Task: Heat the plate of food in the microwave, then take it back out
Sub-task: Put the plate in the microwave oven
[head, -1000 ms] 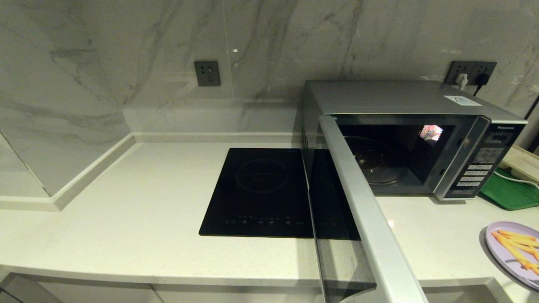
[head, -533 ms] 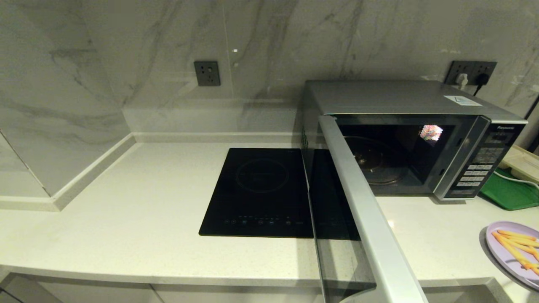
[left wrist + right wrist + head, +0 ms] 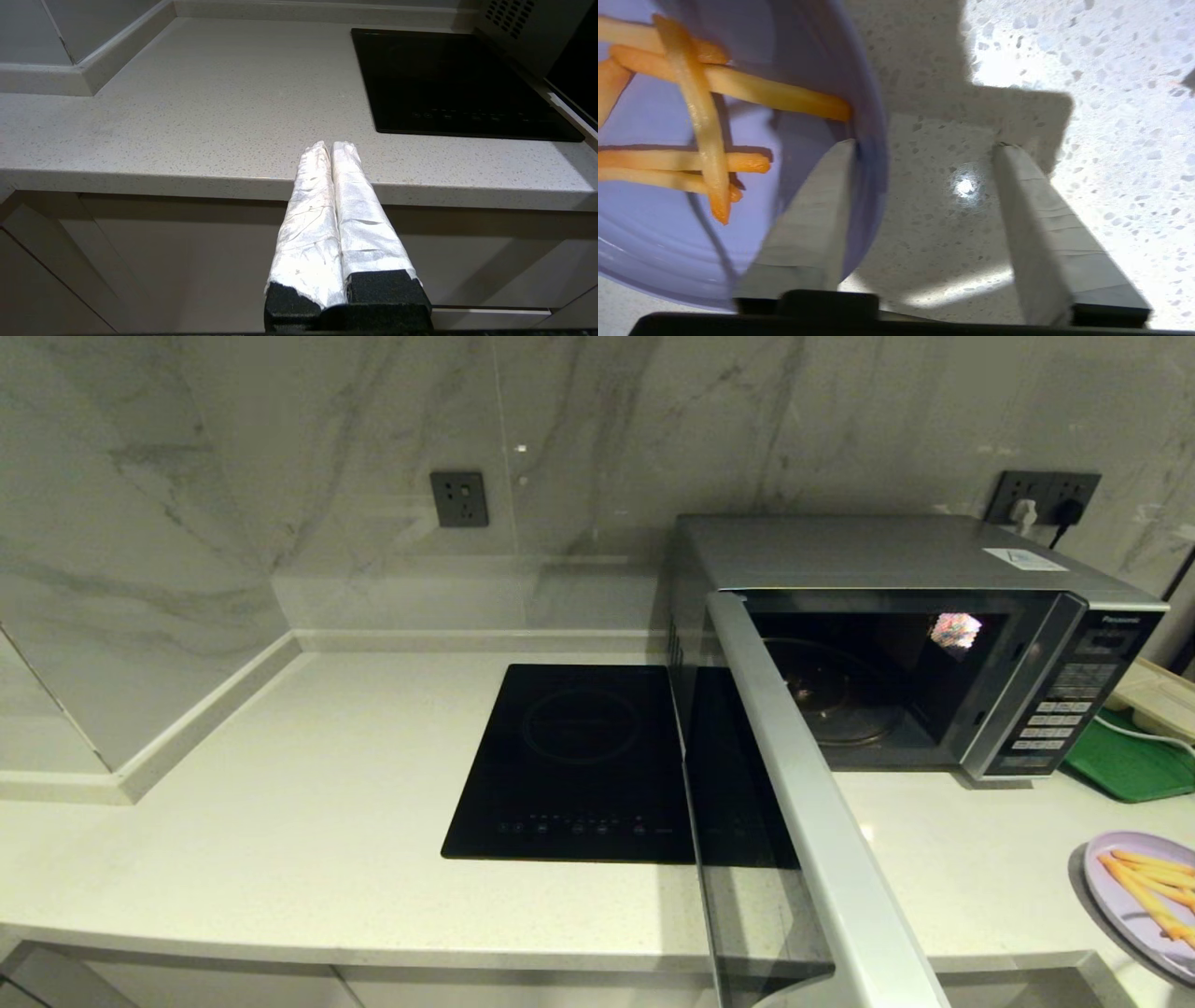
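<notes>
The pale lilac plate of food point(image 3: 1120, 919), with orange-yellow fry sticks point(image 3: 1148, 887) on it, lies on the counter at the far right, partly cut off by the view's edge. The silver microwave point(image 3: 878, 555) stands behind it with its door point(image 3: 803, 812) swung wide open toward me and its cavity empty apart from the glass turntable. In the right wrist view my right gripper point(image 3: 924, 144) is open and straddles the plate's point(image 3: 654, 233) rim, with one finger over the plate and the other over bare counter. My left gripper point(image 3: 331, 145) is shut and empty at the counter's front edge.
A flat black induction hob point(image 3: 574, 761) is set into the counter left of the microwave door. A green tray point(image 3: 1125, 761) lies right of the microwave, with a white cable across it. Wall sockets sit on the marble backsplash.
The plate has slid a little to the right and toward the counter's front edge in the head view. Nothing else has moved.
</notes>
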Controlling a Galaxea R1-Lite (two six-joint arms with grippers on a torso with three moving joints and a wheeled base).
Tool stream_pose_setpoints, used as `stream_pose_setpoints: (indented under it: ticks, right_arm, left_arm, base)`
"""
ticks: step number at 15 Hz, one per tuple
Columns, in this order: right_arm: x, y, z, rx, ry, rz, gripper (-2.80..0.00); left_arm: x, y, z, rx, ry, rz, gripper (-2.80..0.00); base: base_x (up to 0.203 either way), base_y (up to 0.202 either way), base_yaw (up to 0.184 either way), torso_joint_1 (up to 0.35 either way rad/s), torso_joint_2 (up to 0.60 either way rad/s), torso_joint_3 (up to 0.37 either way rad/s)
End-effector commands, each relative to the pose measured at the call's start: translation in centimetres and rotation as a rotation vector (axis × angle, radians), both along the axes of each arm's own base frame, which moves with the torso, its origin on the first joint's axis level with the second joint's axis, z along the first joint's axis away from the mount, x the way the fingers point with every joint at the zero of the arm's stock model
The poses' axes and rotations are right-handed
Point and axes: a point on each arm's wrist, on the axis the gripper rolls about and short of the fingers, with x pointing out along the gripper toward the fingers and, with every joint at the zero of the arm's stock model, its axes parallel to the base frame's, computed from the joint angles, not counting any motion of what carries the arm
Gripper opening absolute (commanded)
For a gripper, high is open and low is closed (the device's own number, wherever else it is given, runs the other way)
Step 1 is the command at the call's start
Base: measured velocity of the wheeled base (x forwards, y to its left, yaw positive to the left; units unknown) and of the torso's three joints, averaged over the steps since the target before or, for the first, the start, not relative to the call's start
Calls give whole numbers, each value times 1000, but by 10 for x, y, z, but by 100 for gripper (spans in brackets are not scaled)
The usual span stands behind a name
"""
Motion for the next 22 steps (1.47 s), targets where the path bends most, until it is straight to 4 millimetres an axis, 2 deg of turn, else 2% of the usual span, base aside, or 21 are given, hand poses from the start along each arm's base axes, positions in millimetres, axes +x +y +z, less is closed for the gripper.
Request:
stream_pose_setpoints:
  ticks: [1, 11, 22]
  right_arm:
    - [-1, 1, 3, -5, -6, -3, -280]
    - [-2, 2, 3, 1, -10, -4, -280]
    - [-10, 21, 40, -33, -175, 199, -280]
  left_arm:
    - [0, 0, 0, -1, 0, 1, -280]
    - [0, 0, 0, -1, 0, 1, -280]
    - [0, 0, 0, 0, 0, 1, -280]
  base:
    - [0, 0, 0, 0, 0, 0]
    - [0, 0, 0, -1, 0, 4]
    - [0, 0, 0, 0, 0, 0]
